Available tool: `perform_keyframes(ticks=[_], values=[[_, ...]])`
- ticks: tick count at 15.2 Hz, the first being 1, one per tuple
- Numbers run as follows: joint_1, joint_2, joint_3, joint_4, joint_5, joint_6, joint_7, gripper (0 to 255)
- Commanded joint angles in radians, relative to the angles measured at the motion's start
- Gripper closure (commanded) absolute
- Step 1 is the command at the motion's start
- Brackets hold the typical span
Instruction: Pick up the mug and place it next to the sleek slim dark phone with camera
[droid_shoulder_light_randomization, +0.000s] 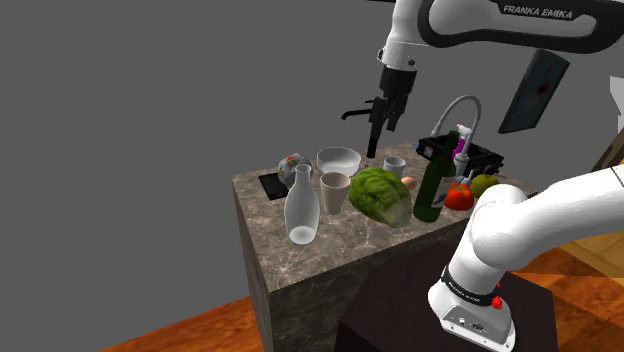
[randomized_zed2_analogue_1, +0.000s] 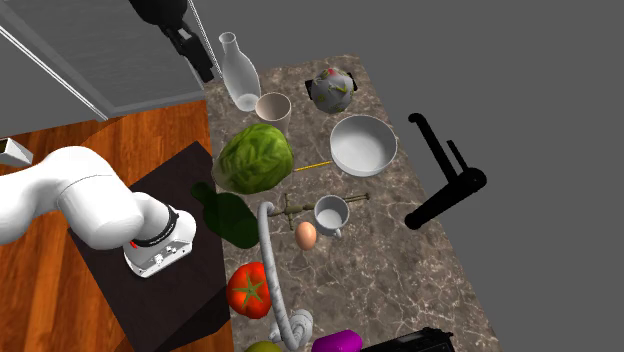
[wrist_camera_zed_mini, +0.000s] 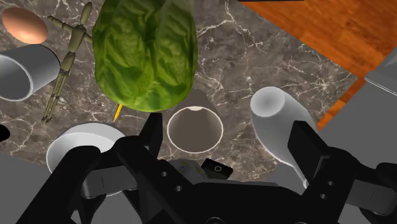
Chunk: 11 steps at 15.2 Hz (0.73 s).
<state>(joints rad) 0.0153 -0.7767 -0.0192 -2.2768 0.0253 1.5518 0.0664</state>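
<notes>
Mug (wrist_camera_zed_mini: 22, 70): in the wrist view the picture's edge cuts it, so you get part of the rim and wall.
Egg (droid_shoulder_light_randomization: 408, 182): in the shoulder view the lettuce (droid_shoulder_light_randomization: 380, 195) covers at most its edge.
Phone (droid_shoulder_light_randomization: 272, 184): probably the dark flat slab at the counter's corner; one end runs behind the carafe (droid_shoulder_light_randomization: 302, 205), and its camera is too small to tell.
Bowl (wrist_camera_zed_mini: 76, 137): the gripper (wrist_camera_zed_mini: 226, 137) hides its near side from you.
Purple bottle (randomized_zed2_analogue_1: 337, 343): cut by the second exterior view's bottom edge.
</notes>
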Motion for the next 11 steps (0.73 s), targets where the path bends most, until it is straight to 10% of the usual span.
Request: perform_keyframes(ticks=[1,11], values=[[0.0,0.0,0.0,0.0,0.0,0.0,0.0,0],[-0.065,0.073,-0.161,-0.144,-0.138,0.191,-0.184,0]])
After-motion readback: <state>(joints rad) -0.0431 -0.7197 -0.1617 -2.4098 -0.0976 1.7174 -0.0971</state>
